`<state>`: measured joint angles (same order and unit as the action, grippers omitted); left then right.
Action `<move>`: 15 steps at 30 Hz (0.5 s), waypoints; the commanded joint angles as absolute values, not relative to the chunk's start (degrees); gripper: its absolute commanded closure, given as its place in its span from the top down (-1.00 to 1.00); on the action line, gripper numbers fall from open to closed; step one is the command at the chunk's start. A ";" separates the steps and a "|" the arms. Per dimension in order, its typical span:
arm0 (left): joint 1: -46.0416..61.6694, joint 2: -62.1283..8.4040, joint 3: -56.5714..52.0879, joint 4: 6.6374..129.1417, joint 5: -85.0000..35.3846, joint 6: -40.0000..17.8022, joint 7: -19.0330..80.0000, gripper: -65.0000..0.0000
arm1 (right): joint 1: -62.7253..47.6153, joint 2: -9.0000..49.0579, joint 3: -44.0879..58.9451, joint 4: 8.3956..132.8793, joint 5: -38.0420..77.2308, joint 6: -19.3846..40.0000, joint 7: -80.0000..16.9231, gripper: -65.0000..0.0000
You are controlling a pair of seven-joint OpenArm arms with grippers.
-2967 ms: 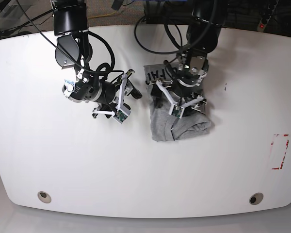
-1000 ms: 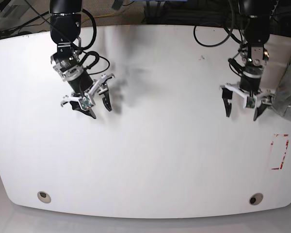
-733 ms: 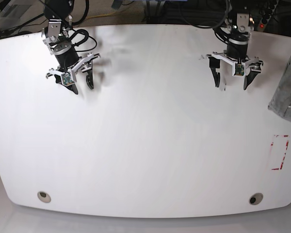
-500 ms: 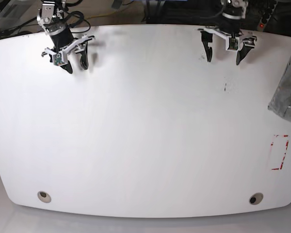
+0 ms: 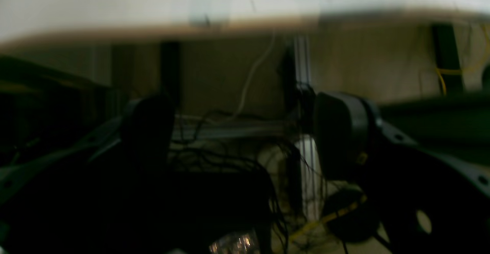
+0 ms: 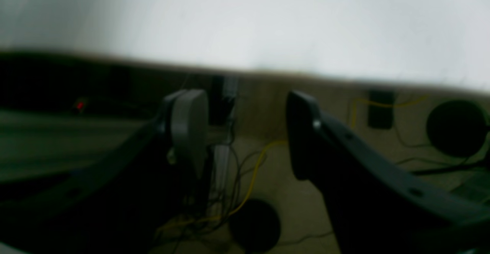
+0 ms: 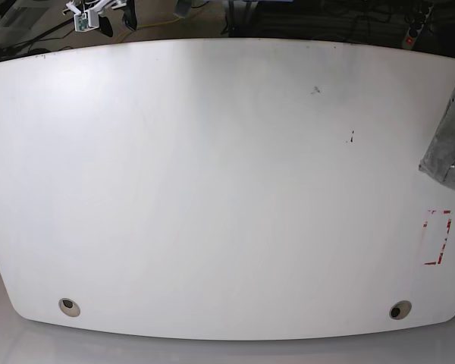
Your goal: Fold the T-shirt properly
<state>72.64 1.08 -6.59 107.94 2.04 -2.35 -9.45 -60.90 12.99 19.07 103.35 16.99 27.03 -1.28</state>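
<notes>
The grey T-shirt lies folded at the table's far right edge and is partly cut off by the frame, with a bit of dark lettering near its top. My right gripper is just visible past the table's back left edge. In the right wrist view it is open and empty, over the floor and cables behind the table. My left gripper is out of the base view. In the left wrist view it is open and empty, also beyond the table's back edge. Both are far from the shirt.
The white table has a red-marked rectangle at the right, below the shirt. Two round holes sit near the front edge. Small dark marks dot the right middle. Cables lie behind the table.
Both arms have pulled back from over the table to beyond its back edge, and the left one has left the base view. The shirt stays at the right edge.
</notes>
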 commanded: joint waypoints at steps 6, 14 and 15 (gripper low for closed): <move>73.89 0.75 -6.20 96.92 1.89 -2.15 -10.42 0.63 | -65.71 12.79 19.12 95.52 17.71 30.29 0.22 -0.06; 61.14 -1.54 -5.32 76.35 2.07 -2.15 -8.13 0.63 | -56.84 15.25 12.62 74.95 17.54 29.76 0.22 -0.06; 59.21 -1.71 -5.32 73.89 2.07 -2.15 -8.13 0.63 | -55.25 15.52 11.47 72.13 17.54 29.76 0.22 -0.06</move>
